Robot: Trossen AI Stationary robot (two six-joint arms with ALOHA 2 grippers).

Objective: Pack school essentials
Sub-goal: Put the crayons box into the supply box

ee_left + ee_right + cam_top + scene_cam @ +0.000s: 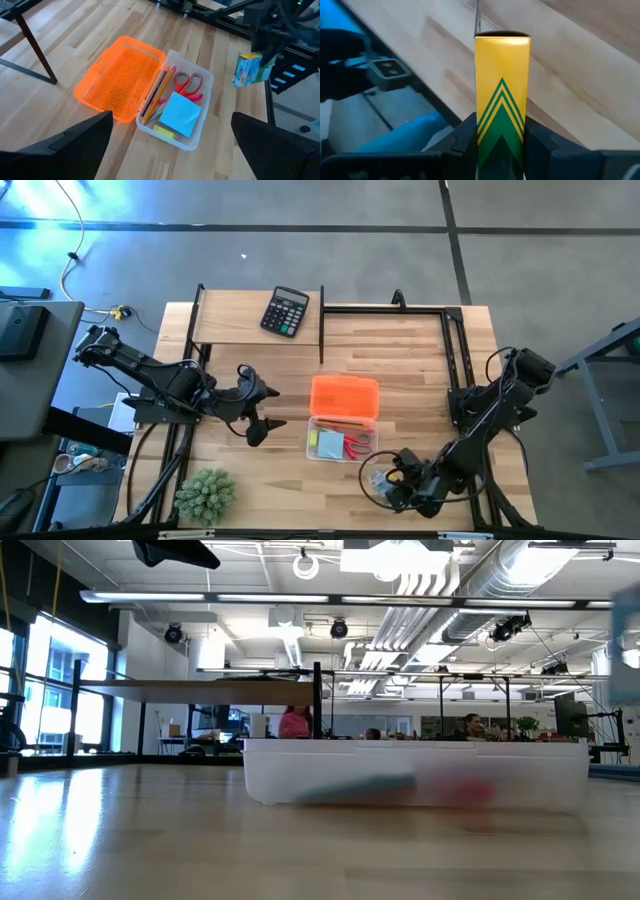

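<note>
A clear pencil-case tray [202,122] lies on the table with its orange lid [120,77] folded open beside it. In it lie two pencils [157,92], red-handled scissors [187,82], a light-blue notepad [184,112] and a small yellow block [163,131]. My right gripper [398,476] is near the table's front edge, right of the tray [340,440], shut on a green-yellow packet [502,85]. My left gripper [268,408] hovers open to the left of the case, holding nothing. My right gripper pinches the packet between its two fingers [465,137], one on each side of the packet's near end [502,142]. The rest of the packet sticks out beyond the fingertips. The fingers slant down from above. The packet [250,70] hangs clear of the table.
A black calculator [285,311] lies at the far side on a raised wooden shelf [235,320]. A spiky green plant [205,495] stands at the front left corner. Black frame rails [455,345] run along the far right. Bare wood lies between the case and the front edge.
</note>
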